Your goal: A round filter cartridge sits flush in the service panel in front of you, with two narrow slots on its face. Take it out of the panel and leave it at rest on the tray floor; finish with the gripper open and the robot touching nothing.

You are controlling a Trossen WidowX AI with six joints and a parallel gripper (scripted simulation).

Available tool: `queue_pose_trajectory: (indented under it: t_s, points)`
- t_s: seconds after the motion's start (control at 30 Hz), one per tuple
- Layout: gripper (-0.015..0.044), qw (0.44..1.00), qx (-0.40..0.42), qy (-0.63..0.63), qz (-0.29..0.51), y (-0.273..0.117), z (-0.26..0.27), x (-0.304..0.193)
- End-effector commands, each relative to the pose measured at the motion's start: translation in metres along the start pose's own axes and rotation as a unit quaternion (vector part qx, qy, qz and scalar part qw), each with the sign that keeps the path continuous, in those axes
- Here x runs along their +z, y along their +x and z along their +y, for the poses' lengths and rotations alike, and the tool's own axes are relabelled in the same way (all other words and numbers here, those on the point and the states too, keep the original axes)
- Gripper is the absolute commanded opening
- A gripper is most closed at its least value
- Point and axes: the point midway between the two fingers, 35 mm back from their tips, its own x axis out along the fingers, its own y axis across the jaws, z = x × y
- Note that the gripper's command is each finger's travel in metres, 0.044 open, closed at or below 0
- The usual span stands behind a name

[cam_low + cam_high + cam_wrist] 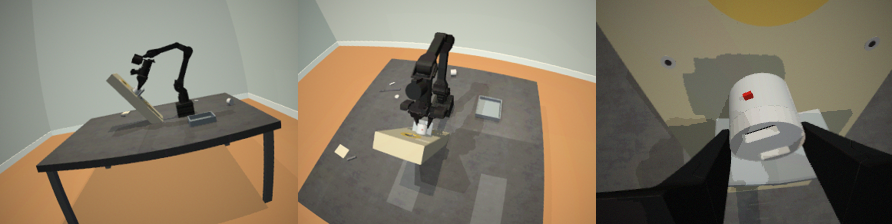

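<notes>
The white round cartridge (422,130) (763,107) stands out from the face of the tilted beige service panel (398,147) (128,96) (821,65). It has a red mark on its side and two slots on its end face. A pale plate (791,172) lies beside and below it on the panel. My gripper (423,126) (139,89) (764,131) is shut on the cartridge, one finger at each side near its outer end. Whether the cartridge's inner end is still in the panel is hidden. The grey tray (488,118) (203,121) stands away from the panel, with nothing visible in it.
A yellow disc (768,12) and two dark-centred screws (668,62) (872,43) are on the panel face. A white cylinder (453,72) (230,101) stands behind the arm. A beige tile (342,151) (125,113), a small grey bar (352,157) and a thin rod (390,90) lie on the table.
</notes>
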Motion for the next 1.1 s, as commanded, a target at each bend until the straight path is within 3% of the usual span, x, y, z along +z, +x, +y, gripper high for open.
queue_pose_trajectory:
  t_s: [0.0,0.17,0.73,1.07]
  points:
    - [0.0000,1.000,0.000,0.000,-0.006,-0.006,0.000,0.014]
    - [0.0000,1.000,0.000,0.000,-0.005,-0.014,0.000,0.020]
    - [0.0000,1.000,0.000,0.000,-0.004,-0.096,0.000,0.024]
    - [0.0000,1.000,0.001,0.001,0.001,-0.095,0.017,0.025]
